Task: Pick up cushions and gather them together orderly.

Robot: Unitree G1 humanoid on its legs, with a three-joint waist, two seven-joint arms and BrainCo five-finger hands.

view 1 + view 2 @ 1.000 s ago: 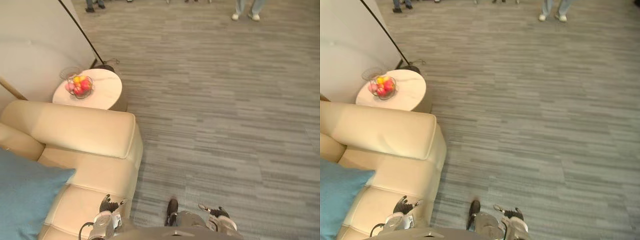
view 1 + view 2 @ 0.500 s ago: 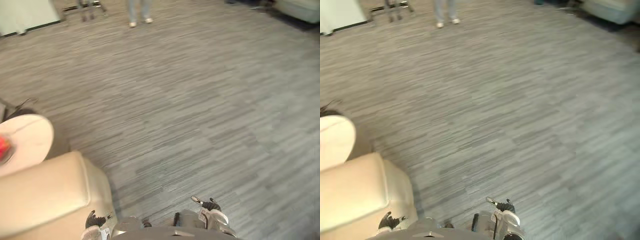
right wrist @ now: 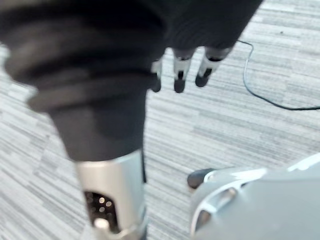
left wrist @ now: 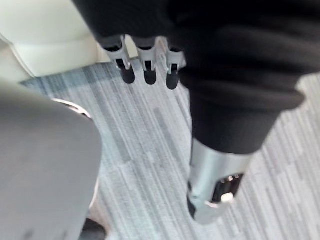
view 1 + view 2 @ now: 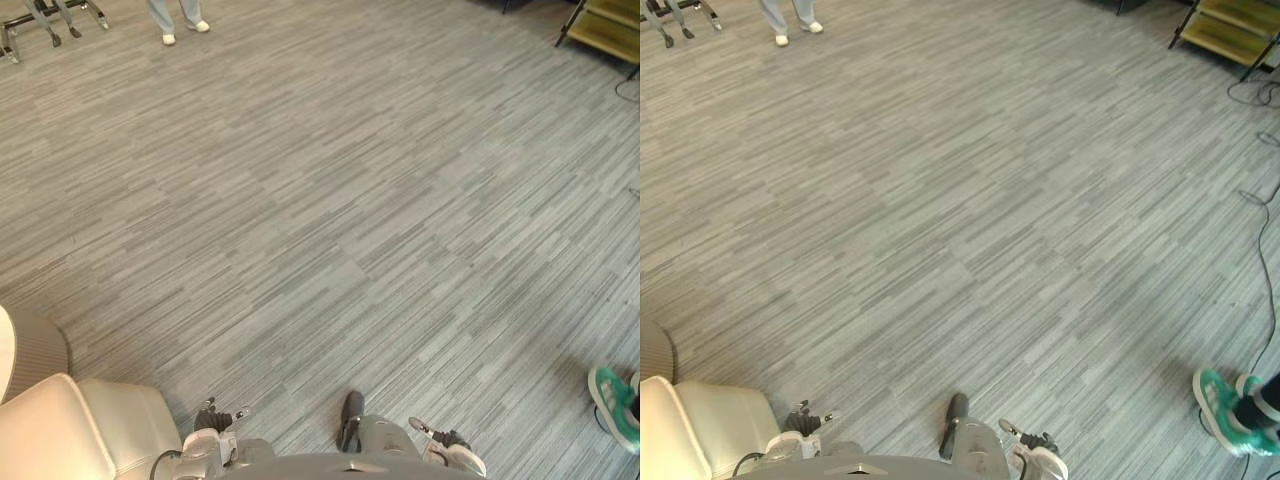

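Searching for cushions; can't tell where they're lying. Left hand (image 4: 145, 62) by the sofa (image 5: 80, 430) corner & right hand (image 3: 179, 75) over carpet (image 5: 330, 200) are hanging relaxed, empty. Next, prob. turning away from the sofa to look.

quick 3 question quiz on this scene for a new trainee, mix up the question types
1. True or false: the left hand is curled round a cushion.
2. What stands beside the left hand? A) cream sofa B) glass cabinet C) bicycle
3. Fill the gap: the person's shoe on the floor at the robot's right is ___ in colour.
Key: 1 false, its fingers are straight and hold nothing; 2 A; 3 green.
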